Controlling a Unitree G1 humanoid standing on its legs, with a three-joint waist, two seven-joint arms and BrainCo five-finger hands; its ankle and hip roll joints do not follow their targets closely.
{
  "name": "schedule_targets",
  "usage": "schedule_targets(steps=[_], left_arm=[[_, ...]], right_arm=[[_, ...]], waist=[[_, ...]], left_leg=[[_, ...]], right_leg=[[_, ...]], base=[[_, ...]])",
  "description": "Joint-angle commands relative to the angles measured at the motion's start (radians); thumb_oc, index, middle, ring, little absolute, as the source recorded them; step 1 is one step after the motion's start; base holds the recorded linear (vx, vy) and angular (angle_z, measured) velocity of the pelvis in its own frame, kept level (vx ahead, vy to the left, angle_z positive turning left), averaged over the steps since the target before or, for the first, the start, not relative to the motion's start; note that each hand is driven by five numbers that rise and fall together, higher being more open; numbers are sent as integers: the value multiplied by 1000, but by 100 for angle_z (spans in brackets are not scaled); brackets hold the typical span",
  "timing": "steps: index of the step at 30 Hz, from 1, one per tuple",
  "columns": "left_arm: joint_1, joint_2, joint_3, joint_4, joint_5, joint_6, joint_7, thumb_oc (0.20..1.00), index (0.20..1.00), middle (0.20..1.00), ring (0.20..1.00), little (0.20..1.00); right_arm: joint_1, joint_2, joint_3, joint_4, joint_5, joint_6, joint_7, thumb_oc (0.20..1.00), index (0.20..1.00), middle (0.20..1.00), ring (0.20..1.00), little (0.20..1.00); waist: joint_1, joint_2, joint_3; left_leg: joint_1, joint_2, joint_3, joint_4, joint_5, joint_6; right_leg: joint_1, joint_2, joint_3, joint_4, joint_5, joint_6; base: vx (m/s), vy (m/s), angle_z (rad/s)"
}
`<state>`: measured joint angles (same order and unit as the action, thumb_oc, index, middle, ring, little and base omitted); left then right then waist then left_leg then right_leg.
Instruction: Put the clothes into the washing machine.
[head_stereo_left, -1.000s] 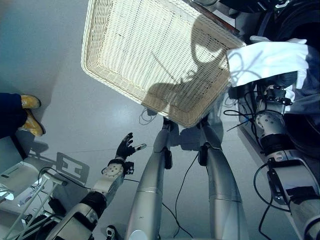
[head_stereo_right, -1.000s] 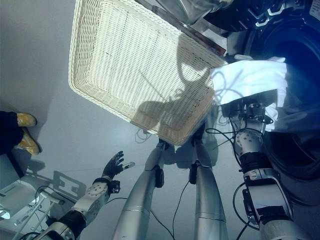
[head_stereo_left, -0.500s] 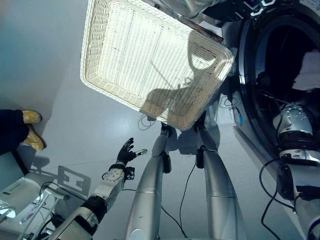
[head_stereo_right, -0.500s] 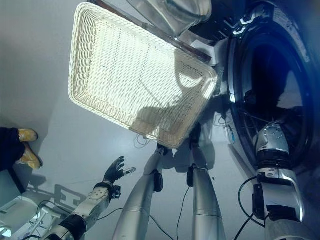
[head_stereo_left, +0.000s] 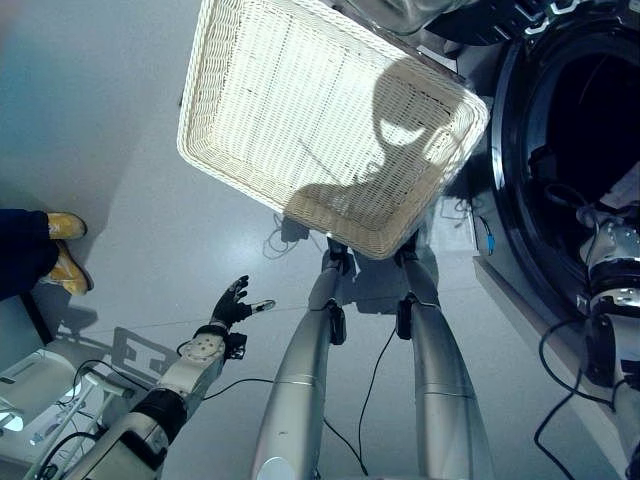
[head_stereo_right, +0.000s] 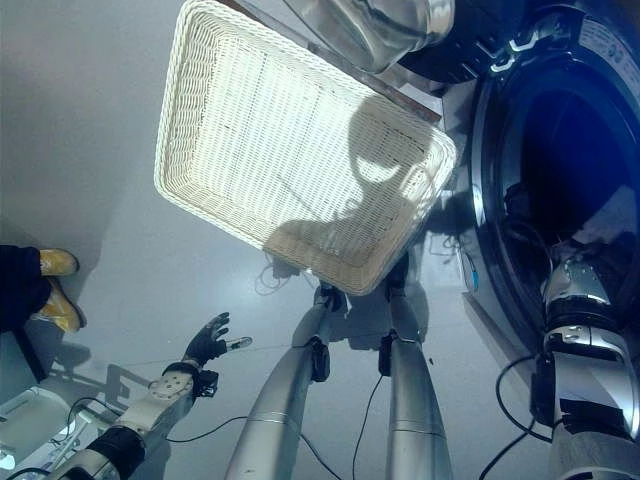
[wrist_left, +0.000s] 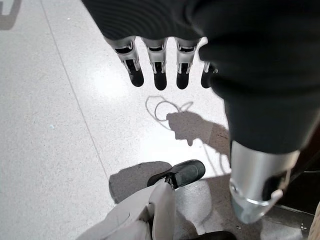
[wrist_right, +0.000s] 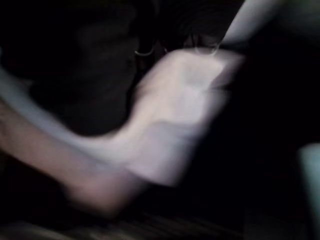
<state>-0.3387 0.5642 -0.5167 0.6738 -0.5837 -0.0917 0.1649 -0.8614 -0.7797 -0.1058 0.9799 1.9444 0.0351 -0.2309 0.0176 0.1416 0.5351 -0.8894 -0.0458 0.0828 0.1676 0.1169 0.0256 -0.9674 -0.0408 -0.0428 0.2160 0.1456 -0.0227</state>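
The washing machine's round door opening gapes dark on the right. My right arm reaches into the drum, and its hand is hidden inside. A pale white cloth shows deep in the drum by that arm. In the right wrist view the same cloth is a light blur against the black drum. The white wicker basket stands raised above the floor beside the machine with nothing in it. My left hand hangs low at the left over the floor, with straight fingers that hold nothing.
A person's yellow shoes and dark trouser leg stand at the left edge. White equipment on a stand sits at the lower left. My own grey metal leg with a black part shows in the left wrist view.
A second ago the white cloth hung from my right hand at the machine's opening. It has since gone into the drum with the arm. The camera has shifted; the left hand barely moved.
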Motion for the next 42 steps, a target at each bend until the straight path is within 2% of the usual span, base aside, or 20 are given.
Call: schedule_targets(steps=[1, 5, 6, 8, 12, 13, 15, 17, 21, 22, 26, 27, 28, 29, 31, 33, 34, 36, 41, 42], left_arm=[[96, -4, 53, 25, -9, -8, -27, 1000, 1000, 1000, 1000, 1000], [67, 14, 64, 20, 4, 12, -42, 1000, 1000, 1000, 1000, 1000], [73, 16, 57, 17, 6, 21, -40, 1000, 1000, 1000, 1000, 1000], [60, 21, 69, 12, 4, 28, -38, 1000, 1000, 1000, 1000, 1000], [75, 1, 70, 16, 9, 22, -26, 1000, 1000, 1000, 1000, 1000], [79, -20, 66, 31, 9, 10, -14, 1000, 1000, 1000, 1000, 1000], [79, -24, 66, 33, 9, 9, -12, 1000, 1000, 1000, 1000, 1000], [78, -74, 67, 63, 22, -3, 4, 1000, 1000, 1000, 1000, 1000], [67, -108, 72, 91, 28, -10, 10, 1000, 1000, 1000, 1000, 1000], [63, -119, 77, 96, 31, -10, 11, 1000, 1000, 1000, 1000, 1000], [57, -130, 90, 95, 40, 2, 10, 1000, 1000, 1000, 1000, 1000], [54, -134, 100, 100, 48, 12, 6, 1000, 1000, 1000, 1000, 1000], [54, -136, 106, 99, 51, 22, 5, 1000, 1000, 1000, 1000, 1000], [54, -136, 106, 99, 51, 22, 5, 1000, 1000, 1000, 1000, 1000], [62, -139, 130, 121, 59, 30, -15, 1000, 1000, 1000, 1000, 1000], [62, -144, 135, 138, 61, 24, -21, 1000, 1000, 1000, 1000, 1000], [60, -155, 145, 163, 60, 17, -24, 1000, 1000, 1000, 1000, 1000], [62, -163, 152, 184, 67, 16, -28, 1000, 1000, 1000, 1000, 1000], [58, -173, 160, 219, 73, 21, -38, 1000, 1000, 1000, 1000, 1000], [52, -178, 165, 242, 76, 31, -44, 1000, 1000, 1000, 1000, 1000]], right_arm=[[161, -137, 60, 24, -333, 271, 262, 1000, 1000, 1000, 1000, 1000], [131, -114, 167, 20, -573, 343, 454, 1000, 1000, 1000, 1000, 1000], [134, -107, 200, 11, -591, 346, 495, 1000, 1000, 1000, 1000, 1000], [119, -103, 209, -6, -580, 321, 530, 1000, 1000, 1000, 1000, 1000], [142, -73, 177, -55, -455, 250, 526, 1000, 1000, 1000, 1000, 1000], [155, -33, 147, -95, -375, 193, 503, 1000, 1000, 1000, 1000, 1000], [158, -25, 142, -102, -355, 177, 491, 1000, 1000, 1000, 1000, 1000], [176, 54, 109, -143, -329, 91, 440, 1000, 1000, 1000, 1000, 1000], [198, 108, 107, -151, -408, 40, 403, 1000, 1000, 1000, 1000, 1000], [215, 131, 119, -150, -551, 1, 367, 1000, 1000, 1000, 1000, 1000], [236, 159, 165, -136, -730, -7, 367, 1000, 1000, 1000, 1000, 1000], [251, 174, 204, -130, -864, -24, 371, 1000, 1000, 1000, 1000, 1000], [263, 182, 231, -152, -884, -55, 365, 1000, 1000, 1000, 1000, 1000], [263, 182, 231, -152, -884, -55, 365, 1000, 1000, 1000, 1000, 1000], [292, 210, 216, -178, -715, -56, 394, 1000, 1000, 1000, 1000, 1000], [297, 222, 201, -172, -685, -65, 389, 1000, 1000, 1000, 1000, 1000], [300, 234, 160, -149, -589, -87, 401, 1000, 1000, 1000, 1000, 1000], [298, 247, 107, -121, -456, -65, 427, 1000, 1000, 1000, 1000, 1000], [284, 266, 59, -80, -435, -78, 392, 1000, 1000, 1000, 1000, 1000], [262, 264, 40, -56, -425, -85, 335, 1000, 1000, 1000, 1000, 1000]], waist=[[-12, 22, -15], [1, 15, -15], [2, 13, -15], [5, 9, -15], [-1, 5, -15], [-7, 5, -15], [-8, 5, -15], [-17, 8, -15], [-21, 10, -15], [-22, 9, -15], [-20, 5, -15], [-18, -1, -15], [-17, -5, -15], [-17, -5, -15], [-17, -13, -15], [-17, -15, -15], [-19, -15, -15], [-18, -14, -15], [-17, -11, -15], [-13, -10, -15]], left_leg=[[-15, 7, -38, -15, 43, -68], [-13, 8, -35, -28, 48, -65], [20, 5, -40, -31, 23, -68], [-5, 8, -32, -40, 51, -61], [13, 5, -31, -52, 50, -58], [23, 2, -29, -60, 49, -57], [24, 1, -29, -61, 49, -57], [43, -5, -20, -74, 48, -55], [60, -11, -14, -82, 46, -51], [70, -15, -11, -83, 45, -48], [85, -21, -10, -82, 42, -44], [98, -24, -9, -85, 41, -41], [109, -26, -8, -86, 40, -39], [109, -26, -8, -86, 40, -39], [150, -30, -11, -88, 34, -33], [164, -32, -13, -91, 33, -31], [192, -33, -13, -98, 30, -28], [225, -31, -13, -103, 22, -28], [277, -31, -14, -116, 15, -28], [308, -31, -13, -129, 14, -27]], right_leg=[[-6, 40, -70, 143, -92, 58], [-1, 36, -86, 125, -83, 61], [28, 34, -81, 133, -111, 69], [6, 38, -92, 119, -79, 64], [21, 43, -84, 107, -73, 70], [28, 45, -77, 97, -69, 73], [30, 45, -76, 95, -68, 74], [45, 45, -66, 75, -56, 82], [61, 39, -62, 55, -45, 88], [71, 36, -62, 47, -40, 90], [91, 26, -66, 33, -30, 94], [107, 21, -71, 24, -25, 96], [118, 19, -73, 19, -22, 97], [118, 19, -73, 19, -22, 97], [155, 20, -69, 24, -28, 100], [168, 21, -68, 24, -31, 101], [195, 20, -64, 24, -36, 104], [224, 16, -65, 28, -46, 107], [269, 8, -70, 23, -51, 112], [298, 3, -74, 14, -50, 115]], base=[[-28, -53, -2], [-29, -23, -1], [-41, 11, 0], [-71, 35, -3], [-60, 90, -1], [-49, 82, 1], [-49, 102, -1], [-86, 200, -5], [-64, 112, -7], [-74, 110, -4], [-70, 93, 0], [-72, 103, 2], [-65, 96, 1], [-41, 104, 2], [-39, 116, 1], [-23, 74, 0], [-13, 68, -1], [-6, 62, 1], [0, 16, 3], [4, 54, 7]])
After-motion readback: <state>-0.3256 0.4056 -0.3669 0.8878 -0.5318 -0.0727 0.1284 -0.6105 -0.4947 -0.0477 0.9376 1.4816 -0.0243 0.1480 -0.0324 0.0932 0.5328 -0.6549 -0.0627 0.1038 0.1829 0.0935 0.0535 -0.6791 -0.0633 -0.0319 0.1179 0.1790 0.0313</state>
